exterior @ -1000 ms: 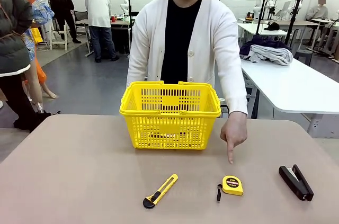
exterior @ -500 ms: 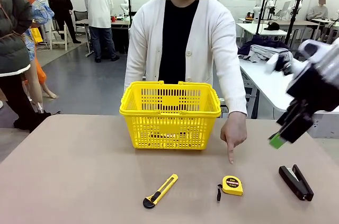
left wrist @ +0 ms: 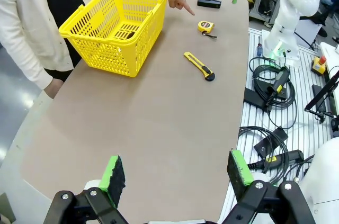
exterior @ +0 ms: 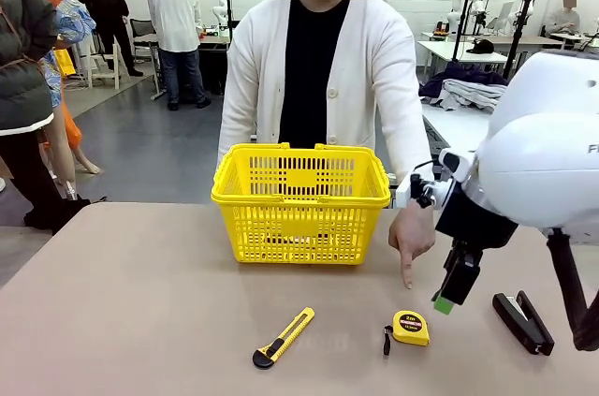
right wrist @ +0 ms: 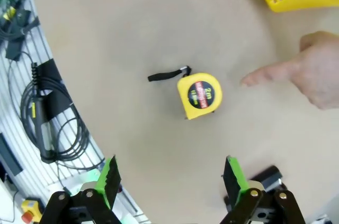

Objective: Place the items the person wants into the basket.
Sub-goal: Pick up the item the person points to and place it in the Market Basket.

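Tape measure (exterior: 411, 328) lies on the surface (exterior: 140, 321) by the person's pointing hand (exterior: 413, 232); the right claw (right wrist: 172, 176) hangs tilted above it, fingers apart, empty.

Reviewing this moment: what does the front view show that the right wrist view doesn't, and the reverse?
Front view's own: the person in a white cardigan standing behind the whole yellow basket, and the robot's right hand seen from the side, hanging above the table near the tape measure. Right wrist view's own: that hand's two green pads spread wide, nothing between them, and black cables beside the table edge. Shared: the tape measure, the yellow-and-black utility knife, the black stapler, part of the basket, and the person's finger pointing toward the tape measure.
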Controlling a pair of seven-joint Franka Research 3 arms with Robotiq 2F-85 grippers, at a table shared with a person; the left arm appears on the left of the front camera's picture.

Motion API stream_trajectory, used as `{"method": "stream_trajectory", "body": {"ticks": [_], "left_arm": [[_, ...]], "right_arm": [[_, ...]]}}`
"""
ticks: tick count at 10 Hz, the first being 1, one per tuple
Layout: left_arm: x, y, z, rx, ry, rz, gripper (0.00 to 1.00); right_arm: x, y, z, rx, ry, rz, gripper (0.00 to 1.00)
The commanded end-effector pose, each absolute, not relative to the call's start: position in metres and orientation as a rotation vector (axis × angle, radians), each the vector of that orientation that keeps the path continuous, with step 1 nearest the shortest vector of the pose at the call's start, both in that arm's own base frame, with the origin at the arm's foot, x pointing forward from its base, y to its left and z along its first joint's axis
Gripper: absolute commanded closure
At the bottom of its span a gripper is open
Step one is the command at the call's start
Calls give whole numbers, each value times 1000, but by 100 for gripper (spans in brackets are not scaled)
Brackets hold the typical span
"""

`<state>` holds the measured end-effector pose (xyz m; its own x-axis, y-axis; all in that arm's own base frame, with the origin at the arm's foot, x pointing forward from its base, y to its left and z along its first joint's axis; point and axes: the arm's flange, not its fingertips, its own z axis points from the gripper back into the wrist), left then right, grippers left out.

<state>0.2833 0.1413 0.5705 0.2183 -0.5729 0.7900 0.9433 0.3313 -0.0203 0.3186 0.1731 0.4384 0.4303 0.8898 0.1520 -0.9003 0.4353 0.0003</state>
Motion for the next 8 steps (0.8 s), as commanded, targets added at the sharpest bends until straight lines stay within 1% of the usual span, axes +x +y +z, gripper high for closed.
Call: {"method": "stream_trajectory", "body": {"ticks": [1,8], "left_arm": [[283,143,571,-585,-804,-1149,0],[283,143,571,-585,-804,-1149,0]], "right_arm": [[319,168,446,78,-161,1104,0],[319,168,446,78,-161,1104,0]]}}
